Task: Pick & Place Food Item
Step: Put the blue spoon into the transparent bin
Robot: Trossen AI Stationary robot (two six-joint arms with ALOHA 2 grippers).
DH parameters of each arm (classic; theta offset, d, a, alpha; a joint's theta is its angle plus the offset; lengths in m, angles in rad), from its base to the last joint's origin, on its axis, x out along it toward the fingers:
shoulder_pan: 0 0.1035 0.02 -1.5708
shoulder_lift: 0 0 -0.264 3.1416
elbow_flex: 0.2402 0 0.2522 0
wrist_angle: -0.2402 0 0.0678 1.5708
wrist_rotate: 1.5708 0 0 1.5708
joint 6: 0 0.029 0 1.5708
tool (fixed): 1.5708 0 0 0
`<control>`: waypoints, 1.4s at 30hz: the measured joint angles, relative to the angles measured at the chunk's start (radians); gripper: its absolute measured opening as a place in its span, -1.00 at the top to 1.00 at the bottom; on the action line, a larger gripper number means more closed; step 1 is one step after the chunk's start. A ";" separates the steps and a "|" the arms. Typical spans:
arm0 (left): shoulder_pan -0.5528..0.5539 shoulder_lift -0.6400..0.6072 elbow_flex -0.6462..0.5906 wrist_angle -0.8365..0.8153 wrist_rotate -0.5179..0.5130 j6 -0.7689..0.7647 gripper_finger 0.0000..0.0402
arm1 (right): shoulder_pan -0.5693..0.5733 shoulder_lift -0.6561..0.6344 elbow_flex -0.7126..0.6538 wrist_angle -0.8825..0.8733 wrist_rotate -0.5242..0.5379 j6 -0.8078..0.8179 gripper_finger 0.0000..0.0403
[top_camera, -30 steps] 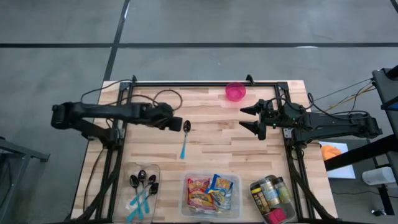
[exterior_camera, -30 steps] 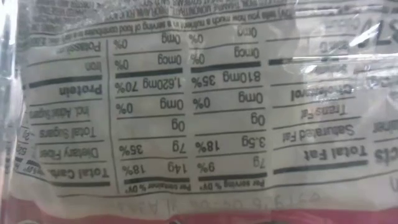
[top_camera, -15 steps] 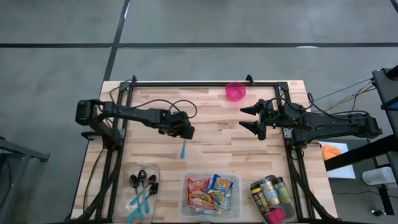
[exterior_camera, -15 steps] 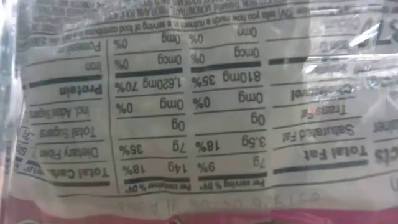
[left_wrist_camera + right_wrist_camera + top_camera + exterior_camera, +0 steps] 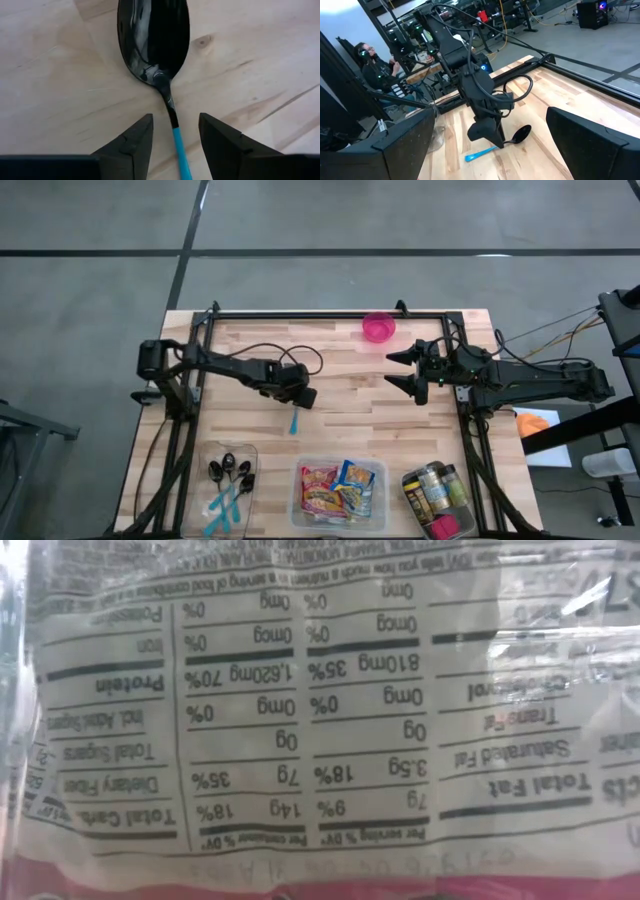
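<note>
Between the parted fingers of the left gripper (image 5: 174, 132) lies the spoon (image 5: 156, 45), its blue handle untouched by either finger, black bowl just ahead on the wooden table (image 5: 350, 395). Well apart, the right gripper (image 5: 400, 370) hovers wide open, near a pink cup (image 5: 378, 328). Food packets (image 5: 340, 488) sit in a clear bin, well in front of the left gripper.

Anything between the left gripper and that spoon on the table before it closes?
Nothing visible. The left gripper is open right over the spoon, one finger on each side of the handle just behind the black bowl, with only bare table around it. The right gripper waits open near the pink cup.
</note>
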 joint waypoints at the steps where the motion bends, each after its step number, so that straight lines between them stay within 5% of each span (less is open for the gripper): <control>1: 0.000 0.004 0.001 0.000 0.000 0.000 0.18 | 0.000 0.000 0.000 0.000 0.000 0.000 -0.89; 26: 0.005 -0.039 0.008 -0.444 0.011 -0.031 0.18 | 0.000 0.000 0.000 0.000 0.000 0.000 -0.89; 42: 0.005 -0.062 0.008 -0.432 -0.011 -0.127 0.18 | 0.000 0.000 0.000 0.000 0.000 0.000 -0.89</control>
